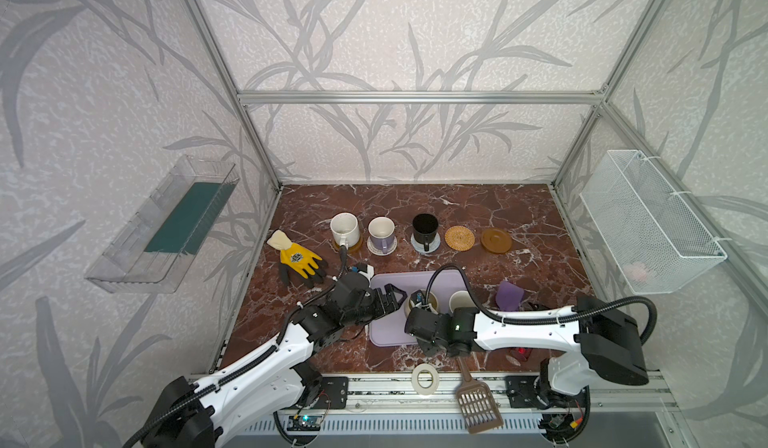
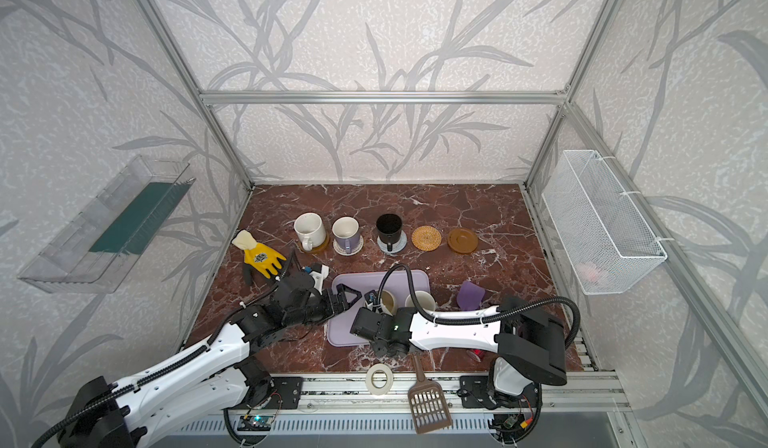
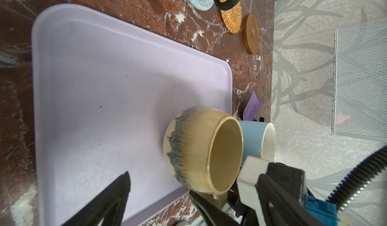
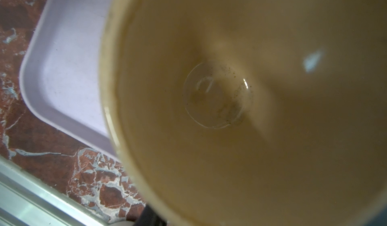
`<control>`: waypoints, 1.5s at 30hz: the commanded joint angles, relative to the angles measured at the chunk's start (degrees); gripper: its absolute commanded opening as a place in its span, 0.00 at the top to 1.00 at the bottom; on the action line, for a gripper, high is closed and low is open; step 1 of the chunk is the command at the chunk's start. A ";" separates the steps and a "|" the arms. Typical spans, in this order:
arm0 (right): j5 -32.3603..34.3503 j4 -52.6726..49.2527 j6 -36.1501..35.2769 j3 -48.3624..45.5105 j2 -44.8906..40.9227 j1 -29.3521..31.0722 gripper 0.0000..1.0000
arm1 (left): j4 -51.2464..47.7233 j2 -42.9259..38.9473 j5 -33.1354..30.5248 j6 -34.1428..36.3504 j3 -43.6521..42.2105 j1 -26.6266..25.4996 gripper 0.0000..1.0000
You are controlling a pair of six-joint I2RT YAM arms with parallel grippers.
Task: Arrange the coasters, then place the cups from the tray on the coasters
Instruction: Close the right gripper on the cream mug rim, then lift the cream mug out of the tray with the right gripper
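Along the back of the marbled surface I read the row from the left. The white speckled cup stands on a brown wooden coaster, the lavender cup on the white-beige woven coaster, and the black cup on the grey-blue coaster. After them come the rattan coaster and the second brown wooden coaster, both uncovered.

Nearer to me, a yellow glove lies at the left. Next is the tray, and above its left part hangs the left pincer, fingers spread wide and holding nothing, its tips just beside the cream-yellow cup. That cup stands upright on the tray's right part. The light blue cup is close on its right (touching or not, I cannot tell).

The right pincer is down at the near side of the cream-yellow cup, and its wrist view looks straight down into the bowl. Its fingers are mostly hidden, so I cannot tell whether they grip anything.
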 commanded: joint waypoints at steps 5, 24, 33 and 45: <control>2.97 1.63 -1.48 2.09 2.14 -1.12 0.67 | 5.20 0.26 -1.81 -2.92 -1.45 0.21 0.04; 2.90 6.39 -4.45 0.77 -2.45 -1.05 0.93 | 7.69 -8.74 -8.89 -8.41 -6.30 0.32 0.05; 4.84 7.23 -7.47 -0.45 -5.69 -0.45 1.00 | 8.73 -11.90 -9.72 -9.76 -6.70 0.29 0.05; 6.78 9.90 -6.29 -3.59 -9.97 -0.37 1.00 | 7.61 -12.04 -7.73 -9.15 -3.56 0.90 0.07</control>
